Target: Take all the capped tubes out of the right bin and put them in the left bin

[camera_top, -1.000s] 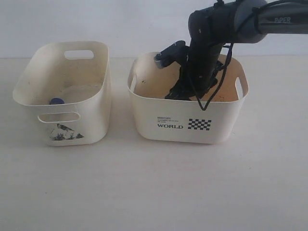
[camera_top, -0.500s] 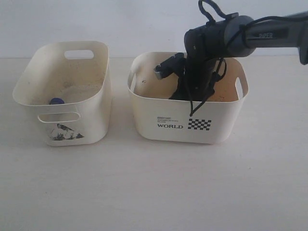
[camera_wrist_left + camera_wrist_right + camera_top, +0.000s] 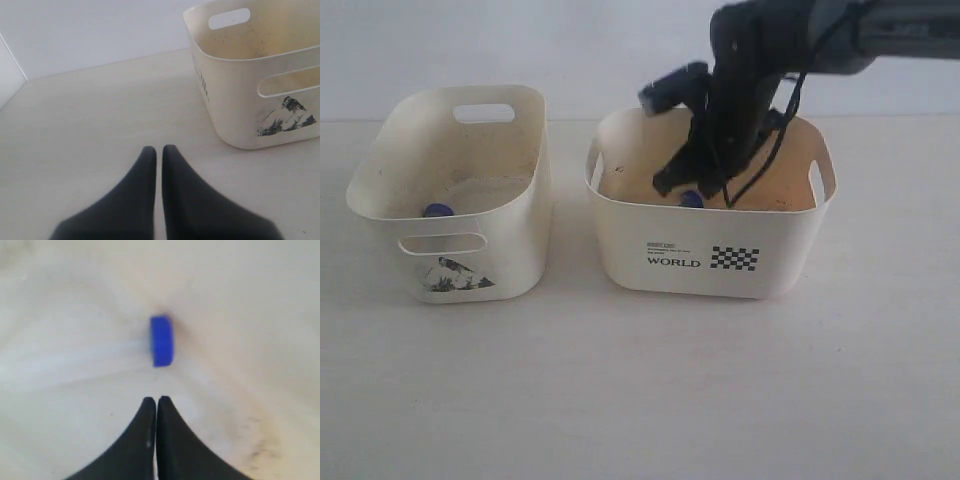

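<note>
Hovering inside the wide cream plastic right bin (image 3: 650, 235) marked "WORLD", my right gripper (image 3: 156, 401) has its black jaws pressed together on nothing. The blue-capped clear plastic tube (image 3: 162, 341) sits just past my fingertips, ungripped. I judge the pick-up unfinished: next I should open, reach around it, close, then carry it to the taller cream left bin (image 3: 520, 230).

Blue-capped tube (image 3: 162, 341) apparently inside right bin (image 3: 782, 258).
</note>
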### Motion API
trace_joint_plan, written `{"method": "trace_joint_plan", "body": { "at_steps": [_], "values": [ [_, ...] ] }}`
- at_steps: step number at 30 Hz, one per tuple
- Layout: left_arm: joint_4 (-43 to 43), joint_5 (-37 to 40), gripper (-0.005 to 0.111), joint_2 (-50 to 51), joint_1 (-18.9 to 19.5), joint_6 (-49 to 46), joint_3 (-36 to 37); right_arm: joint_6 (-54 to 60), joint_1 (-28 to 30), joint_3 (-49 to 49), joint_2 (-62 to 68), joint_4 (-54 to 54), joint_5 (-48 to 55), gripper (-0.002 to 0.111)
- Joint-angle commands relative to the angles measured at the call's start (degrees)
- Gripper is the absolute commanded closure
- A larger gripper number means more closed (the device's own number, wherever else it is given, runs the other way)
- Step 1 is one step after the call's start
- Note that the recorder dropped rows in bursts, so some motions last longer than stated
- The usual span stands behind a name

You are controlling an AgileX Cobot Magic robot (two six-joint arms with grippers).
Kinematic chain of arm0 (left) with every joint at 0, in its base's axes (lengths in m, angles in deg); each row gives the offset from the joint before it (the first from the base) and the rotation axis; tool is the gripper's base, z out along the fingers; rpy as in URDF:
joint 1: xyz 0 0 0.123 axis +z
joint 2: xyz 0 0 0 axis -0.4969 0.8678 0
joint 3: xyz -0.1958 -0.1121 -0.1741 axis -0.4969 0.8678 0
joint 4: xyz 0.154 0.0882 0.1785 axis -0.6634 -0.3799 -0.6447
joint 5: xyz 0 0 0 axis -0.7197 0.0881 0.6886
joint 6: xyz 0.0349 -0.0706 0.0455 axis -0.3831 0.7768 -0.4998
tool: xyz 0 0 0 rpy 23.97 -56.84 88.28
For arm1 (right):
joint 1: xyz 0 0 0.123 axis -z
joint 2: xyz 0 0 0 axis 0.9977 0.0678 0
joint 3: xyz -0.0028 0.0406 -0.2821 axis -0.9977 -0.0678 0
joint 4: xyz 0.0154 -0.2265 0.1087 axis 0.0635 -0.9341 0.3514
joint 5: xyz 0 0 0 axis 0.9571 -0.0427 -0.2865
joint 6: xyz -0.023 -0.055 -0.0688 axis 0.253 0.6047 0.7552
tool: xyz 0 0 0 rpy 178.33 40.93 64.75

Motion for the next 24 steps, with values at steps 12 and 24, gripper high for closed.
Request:
{"method": "trace_joint_plan", "body": {
  "at_steps": [12,24],
  "values": [
    [-0.1,-0.2,0.102,0.0,0.0,0.5,-0.2,0.3,0.1,2.4,-14.0,0.4,6.8,0.108],
    [-0.1,-0.2,0.102,0.0,0.0,0.5,-0.2,0.7,0.1,2.4,-6.7,5.8,10.2,0.032]
  ]
}}
